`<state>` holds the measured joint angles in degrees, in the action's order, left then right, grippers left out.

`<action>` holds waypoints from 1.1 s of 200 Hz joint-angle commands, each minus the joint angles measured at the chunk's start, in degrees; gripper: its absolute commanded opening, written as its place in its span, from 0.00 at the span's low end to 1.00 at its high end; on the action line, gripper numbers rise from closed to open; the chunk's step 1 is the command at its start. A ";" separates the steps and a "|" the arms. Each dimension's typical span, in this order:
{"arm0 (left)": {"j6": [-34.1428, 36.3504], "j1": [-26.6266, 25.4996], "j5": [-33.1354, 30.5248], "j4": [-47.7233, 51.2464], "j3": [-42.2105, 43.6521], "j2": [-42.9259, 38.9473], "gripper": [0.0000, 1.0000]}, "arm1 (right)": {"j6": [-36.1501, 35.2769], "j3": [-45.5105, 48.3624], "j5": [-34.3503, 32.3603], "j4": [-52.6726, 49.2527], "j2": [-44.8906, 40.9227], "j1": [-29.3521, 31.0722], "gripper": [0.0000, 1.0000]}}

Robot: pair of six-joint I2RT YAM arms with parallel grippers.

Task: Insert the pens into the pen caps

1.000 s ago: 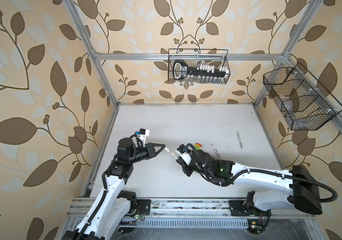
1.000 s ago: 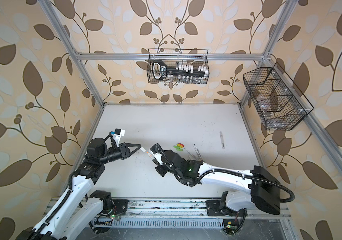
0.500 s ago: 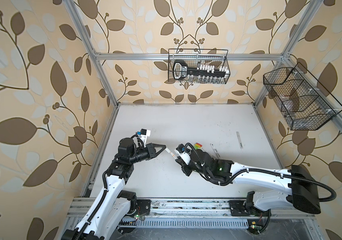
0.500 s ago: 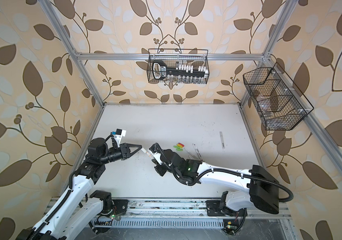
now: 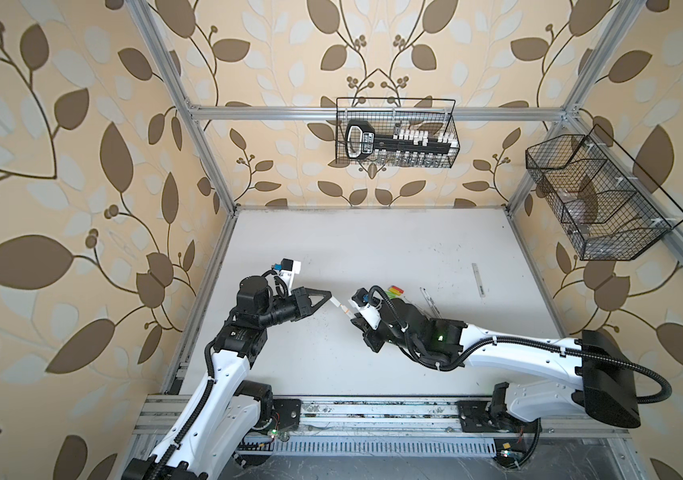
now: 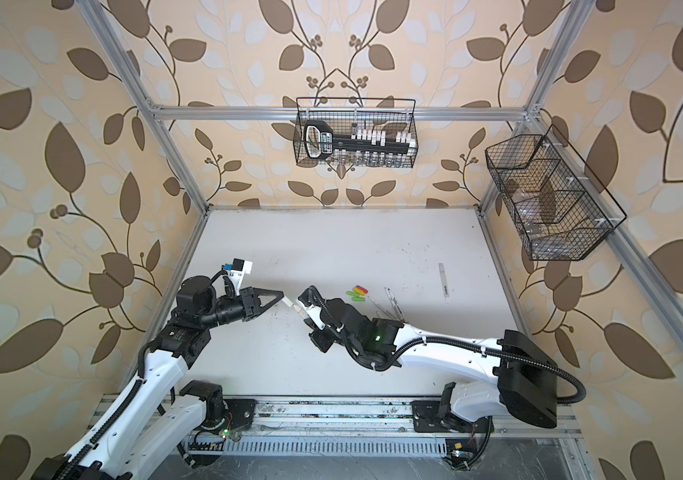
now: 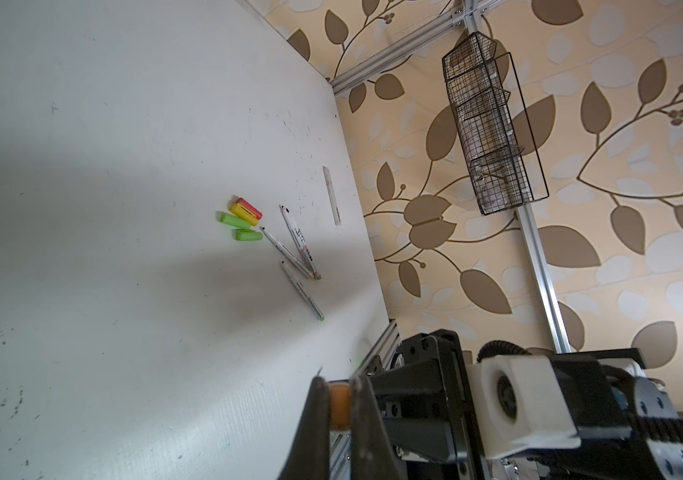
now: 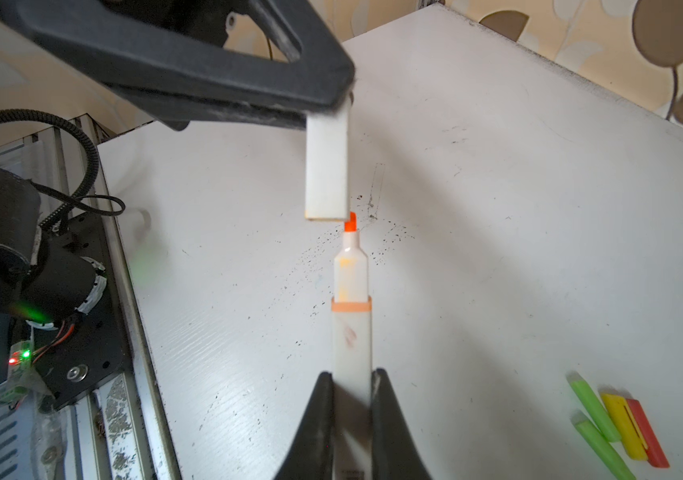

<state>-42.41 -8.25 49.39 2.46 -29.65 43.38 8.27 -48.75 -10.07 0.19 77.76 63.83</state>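
My left gripper [image 5: 328, 297] is shut on a short pale grey pen cap [image 8: 327, 166], held above the table's near left. Seen end-on in the left wrist view, the cap [image 7: 340, 405] sits between the jaws of the left gripper [image 7: 340, 399]. My right gripper [image 8: 353, 378] is shut on a pale grey marker pen [image 8: 352, 316]. Its orange tip [image 8: 350, 222] is level with the cap's open end and just beside its edge. Both top views show the cap [image 6: 288, 301] and marker [image 6: 299, 309] nearly end to end. Green, yellow and red caps [image 7: 242, 218] and thin white pens [image 7: 296, 245] lie mid-table.
A flat, clear ruler-like strip lies alone towards the table's right edge. Wire baskets hang on the back wall [image 5: 396, 139] and the right wall [image 5: 597, 199]. The metal rail [image 5: 373, 415] with both arm bases runs along the front. Dark specks dot the tabletop.
The right gripper has crept slightly left with the marker, narrowing the gap to the cap. The left gripper has barely moved, and both grips are unchanged.
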 commanded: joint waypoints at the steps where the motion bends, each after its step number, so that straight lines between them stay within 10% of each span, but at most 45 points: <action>1: 1.70 -0.95 -0.33 -0.13 -0.10 0.30 0.00 | -1.08 -2.52 0.24 0.44 0.69 -0.27 0.14; 220: 8.74 -9.59 -10.49 9.91 -2.62 1.05 0.00 | -0.99 -11.86 -0.66 -5.82 4.67 -0.37 0.10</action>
<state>-34.81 -16.95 37.01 10.46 -31.00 44.14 8.23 -57.98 -10.11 -11.27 83.13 63.61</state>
